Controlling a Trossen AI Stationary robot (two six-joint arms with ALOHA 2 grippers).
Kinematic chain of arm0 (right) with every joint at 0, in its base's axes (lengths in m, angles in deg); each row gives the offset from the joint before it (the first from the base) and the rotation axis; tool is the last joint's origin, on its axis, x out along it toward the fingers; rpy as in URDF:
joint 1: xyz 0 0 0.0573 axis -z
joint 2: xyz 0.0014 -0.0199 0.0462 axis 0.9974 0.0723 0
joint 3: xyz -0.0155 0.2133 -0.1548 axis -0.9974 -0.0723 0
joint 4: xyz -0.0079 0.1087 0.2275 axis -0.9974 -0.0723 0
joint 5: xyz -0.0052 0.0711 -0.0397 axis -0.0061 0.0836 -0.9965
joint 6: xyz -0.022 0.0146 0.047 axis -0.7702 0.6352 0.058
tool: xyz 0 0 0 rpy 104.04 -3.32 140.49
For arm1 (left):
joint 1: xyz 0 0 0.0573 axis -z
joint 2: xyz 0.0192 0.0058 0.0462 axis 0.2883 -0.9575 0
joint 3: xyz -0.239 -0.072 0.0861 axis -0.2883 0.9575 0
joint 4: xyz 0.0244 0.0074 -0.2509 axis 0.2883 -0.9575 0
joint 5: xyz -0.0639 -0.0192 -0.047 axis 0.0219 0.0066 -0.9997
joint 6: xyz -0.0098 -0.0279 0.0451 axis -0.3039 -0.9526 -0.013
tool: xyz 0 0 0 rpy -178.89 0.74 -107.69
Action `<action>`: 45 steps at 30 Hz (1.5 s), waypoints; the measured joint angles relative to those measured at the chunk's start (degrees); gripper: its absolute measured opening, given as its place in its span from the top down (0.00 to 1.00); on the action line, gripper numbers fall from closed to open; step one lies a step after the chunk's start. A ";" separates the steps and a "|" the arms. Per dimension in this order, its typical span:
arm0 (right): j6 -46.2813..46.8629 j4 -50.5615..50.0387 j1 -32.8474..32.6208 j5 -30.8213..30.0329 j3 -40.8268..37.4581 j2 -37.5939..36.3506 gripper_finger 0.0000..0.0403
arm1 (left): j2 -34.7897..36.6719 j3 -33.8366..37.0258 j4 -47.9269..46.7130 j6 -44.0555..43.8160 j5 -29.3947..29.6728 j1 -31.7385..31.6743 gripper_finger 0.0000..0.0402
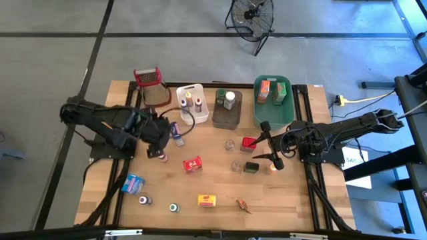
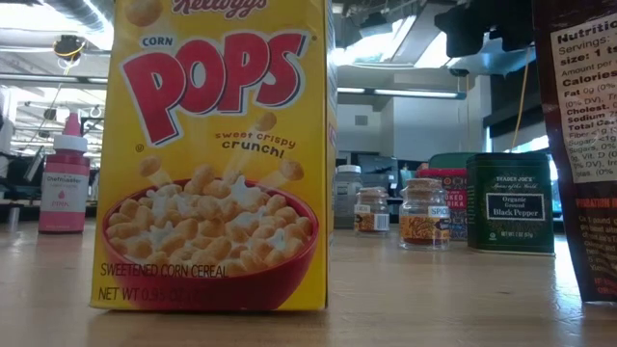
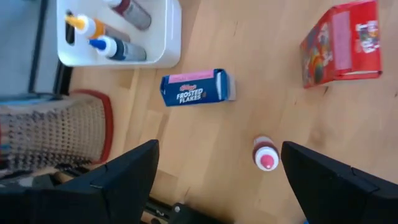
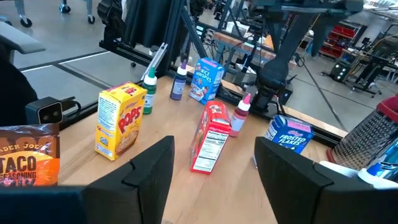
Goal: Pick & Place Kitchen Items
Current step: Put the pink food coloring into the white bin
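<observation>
The left claw [image 3: 214, 177] is hovering with its fingers wide apart, a pink-capped bottle [image 3: 265, 154] standing on the table directly below and between them; the blue cereal box [image 3: 195, 87] is lying just beyond.

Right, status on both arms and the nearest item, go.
Left gripper open above pink-capped bottle, nothing held. Right gripper open and empty over mid-table. Frosted Flakes box lies near the bottle, not blocking it.
</observation>
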 joint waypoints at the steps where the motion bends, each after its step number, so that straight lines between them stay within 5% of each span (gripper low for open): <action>1: 0.00 -0.04 0.00 0.00 0.02 0.00 0.44 | 0.00 0.00 0.00 -0.59 0.68 1.30 0.17; 9: 0.08 -0.20 0.00 -0.06 0.01 0.00 0.44 | 1.83 6.43 1.09 -7.20 0.16 8.48 0.17; 17: 0.31 -0.20 0.00 -0.17 0.01 0.00 0.44 | 8.51 20.82 18.95 -9.19 0.41 13.90 0.17; 27: 0.37 -0.03 0.00 -0.15 0.02 0.00 0.44 | 18.50 39.36 30.08 -18.51 4.00 22.58 0.17; 45: 0.09 1.37 0.02 -0.15 0.02 0.00 0.44 | 27.16 55.58 41.61 -19.55 7.64 23.25 0.17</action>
